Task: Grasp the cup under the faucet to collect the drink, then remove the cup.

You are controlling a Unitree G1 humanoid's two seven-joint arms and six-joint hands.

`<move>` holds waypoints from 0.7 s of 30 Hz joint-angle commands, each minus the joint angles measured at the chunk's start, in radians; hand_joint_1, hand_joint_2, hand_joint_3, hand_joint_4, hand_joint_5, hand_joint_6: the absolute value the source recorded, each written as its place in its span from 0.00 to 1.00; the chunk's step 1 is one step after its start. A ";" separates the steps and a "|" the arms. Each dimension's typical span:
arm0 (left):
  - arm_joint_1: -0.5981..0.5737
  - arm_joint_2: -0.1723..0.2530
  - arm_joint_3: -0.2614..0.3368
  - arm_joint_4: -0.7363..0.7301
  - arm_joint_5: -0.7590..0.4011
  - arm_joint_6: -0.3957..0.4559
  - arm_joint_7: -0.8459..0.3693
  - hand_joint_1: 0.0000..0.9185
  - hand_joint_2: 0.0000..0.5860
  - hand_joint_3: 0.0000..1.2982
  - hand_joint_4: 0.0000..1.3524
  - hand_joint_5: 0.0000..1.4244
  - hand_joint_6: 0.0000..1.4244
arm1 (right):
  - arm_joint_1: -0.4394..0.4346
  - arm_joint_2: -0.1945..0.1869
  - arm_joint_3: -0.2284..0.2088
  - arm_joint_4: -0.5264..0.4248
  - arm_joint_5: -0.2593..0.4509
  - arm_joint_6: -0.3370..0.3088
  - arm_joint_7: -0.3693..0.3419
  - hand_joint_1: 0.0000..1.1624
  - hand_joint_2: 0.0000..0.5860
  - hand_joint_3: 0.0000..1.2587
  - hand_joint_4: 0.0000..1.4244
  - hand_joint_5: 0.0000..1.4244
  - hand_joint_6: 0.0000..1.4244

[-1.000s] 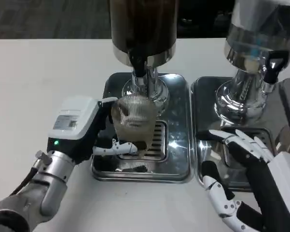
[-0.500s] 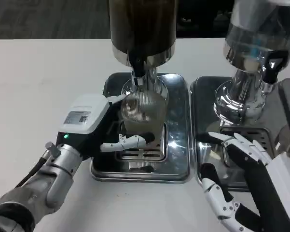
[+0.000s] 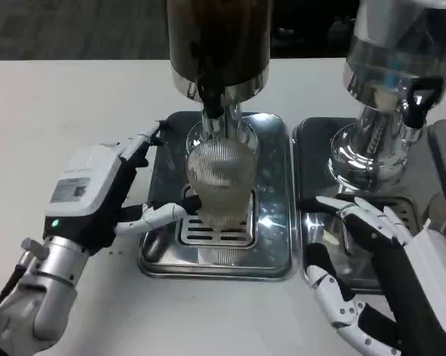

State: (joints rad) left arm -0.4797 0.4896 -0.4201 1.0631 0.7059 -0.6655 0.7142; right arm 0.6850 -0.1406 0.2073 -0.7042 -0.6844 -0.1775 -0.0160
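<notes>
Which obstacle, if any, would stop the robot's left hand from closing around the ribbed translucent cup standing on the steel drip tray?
Probably none. The left hand lies open just left of the ribbed translucent cup on the steel drip tray, one finger reaching its base. The dark dispenser's faucet sits above, not between.
</notes>
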 commanded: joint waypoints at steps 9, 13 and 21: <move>0.206 0.172 0.261 -0.293 -0.246 -0.254 -0.104 0.00 0.07 0.14 0.17 0.26 0.22 | -0.019 -0.012 -0.007 0.022 0.022 -0.003 -0.005 0.31 0.87 0.26 0.18 0.10 0.03; 0.182 0.195 0.337 -0.332 -0.469 -0.362 -0.302 0.00 0.11 0.19 0.19 0.24 0.24 | -0.039 -0.014 -0.009 0.038 0.031 -0.006 -0.007 0.31 0.87 0.26 0.18 0.10 0.03; 0.088 0.168 0.392 -0.442 -0.991 -0.301 -0.886 0.00 0.14 0.24 0.25 0.28 0.25 | -0.078 -0.017 -0.013 0.072 0.046 -0.009 -0.013 0.31 0.87 0.26 0.17 0.10 0.03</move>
State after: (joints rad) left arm -0.3557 0.6676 -0.0502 0.6566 -0.1698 -1.0152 -0.0291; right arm 0.6203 -0.1580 0.2009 -0.6452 -0.6511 -0.1783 -0.0186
